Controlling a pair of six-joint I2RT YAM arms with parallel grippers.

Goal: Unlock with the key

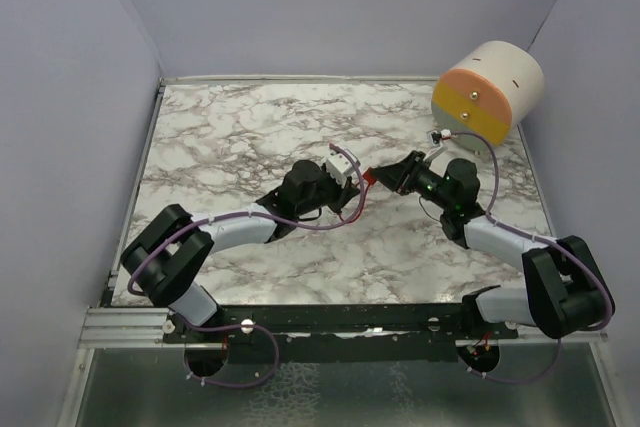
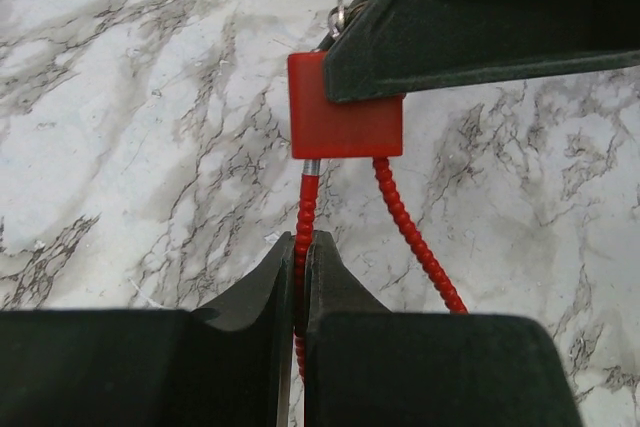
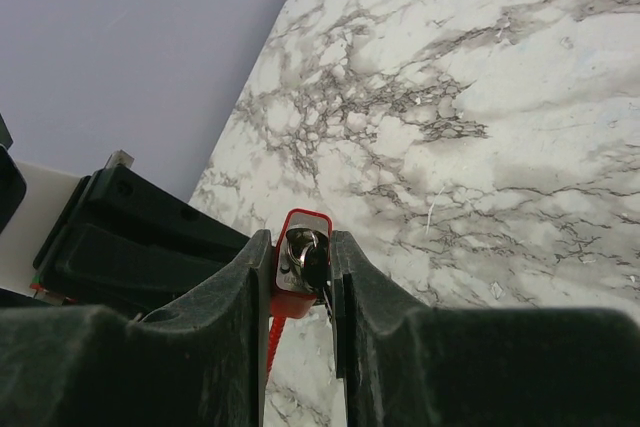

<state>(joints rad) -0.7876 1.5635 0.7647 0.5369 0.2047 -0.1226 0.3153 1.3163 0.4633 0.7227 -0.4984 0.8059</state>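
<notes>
A red padlock (image 1: 372,176) hangs above the middle of the marble table, held between both grippers. Its red beaded cable shackle (image 1: 355,209) loops down from it. My left gripper (image 2: 303,259) is shut on one strand of the cable (image 2: 306,209) just below the lock body (image 2: 345,112); the other strand (image 2: 415,239) hangs free. My right gripper (image 3: 302,252) is shut on the key end of the padlock (image 3: 297,222). The black-headed key (image 3: 316,267) sits in the keyhole between its fingers. A key ring (image 2: 338,17) shows at the lock's top corner.
A cream cylinder with an orange and yellow face (image 1: 487,92) lies at the back right, close behind the right arm. Lavender walls close in the table (image 1: 250,137) on the left, back and right. The left gripper's black body (image 3: 130,242) is just beside the lock.
</notes>
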